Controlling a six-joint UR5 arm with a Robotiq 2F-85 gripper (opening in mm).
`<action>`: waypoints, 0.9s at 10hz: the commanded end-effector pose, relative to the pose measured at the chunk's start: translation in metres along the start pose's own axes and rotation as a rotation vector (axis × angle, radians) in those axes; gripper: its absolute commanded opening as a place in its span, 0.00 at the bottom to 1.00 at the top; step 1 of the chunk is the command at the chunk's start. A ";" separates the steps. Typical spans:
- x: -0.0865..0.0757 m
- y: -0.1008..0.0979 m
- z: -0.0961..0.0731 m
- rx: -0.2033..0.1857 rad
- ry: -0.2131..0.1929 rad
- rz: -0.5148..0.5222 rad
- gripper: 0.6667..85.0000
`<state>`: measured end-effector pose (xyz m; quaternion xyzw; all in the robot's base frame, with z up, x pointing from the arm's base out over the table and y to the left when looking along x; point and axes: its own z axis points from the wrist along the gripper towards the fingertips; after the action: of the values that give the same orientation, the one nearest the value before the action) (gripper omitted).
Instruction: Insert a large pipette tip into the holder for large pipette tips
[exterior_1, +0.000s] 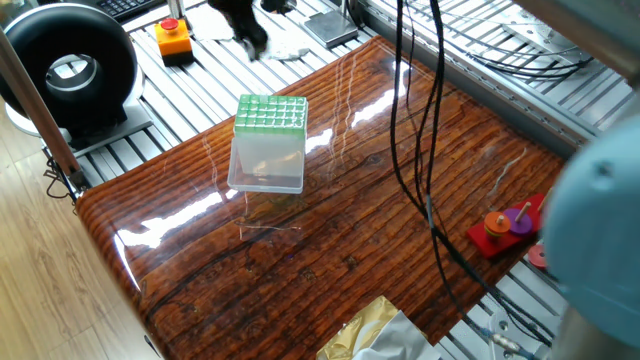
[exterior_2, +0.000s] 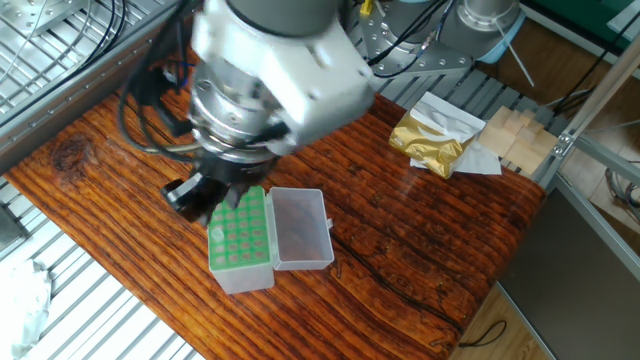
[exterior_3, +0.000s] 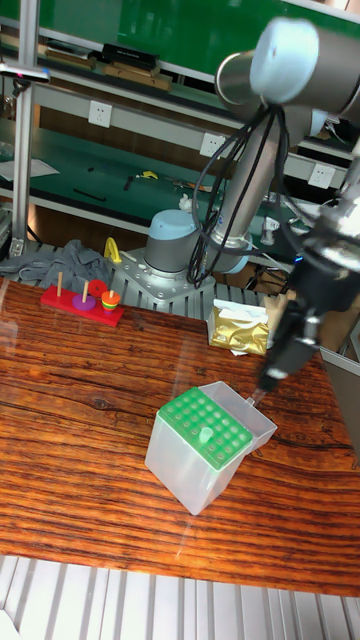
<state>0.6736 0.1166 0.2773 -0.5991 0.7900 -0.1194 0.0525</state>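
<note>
The clear plastic holder box with a gridded green top rack (exterior_3: 204, 435) stands on the wooden table (exterior_3: 80, 400), its clear hinged lid (exterior_3: 250, 418) open to one side. The red peg toy with coloured rings (exterior_3: 84, 299) sits well apart (near the table's edge), a gold foil packet (exterior_3: 240, 330) beyond.
</note>
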 end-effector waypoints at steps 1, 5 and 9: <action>-0.053 -0.028 -0.048 -0.027 -0.191 0.235 0.29; -0.071 -0.063 -0.078 0.068 -0.274 0.505 0.23; -0.033 -0.020 -0.068 -0.078 -0.086 0.808 0.00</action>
<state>0.7159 0.1608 0.3515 -0.3515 0.9206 -0.0538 0.1612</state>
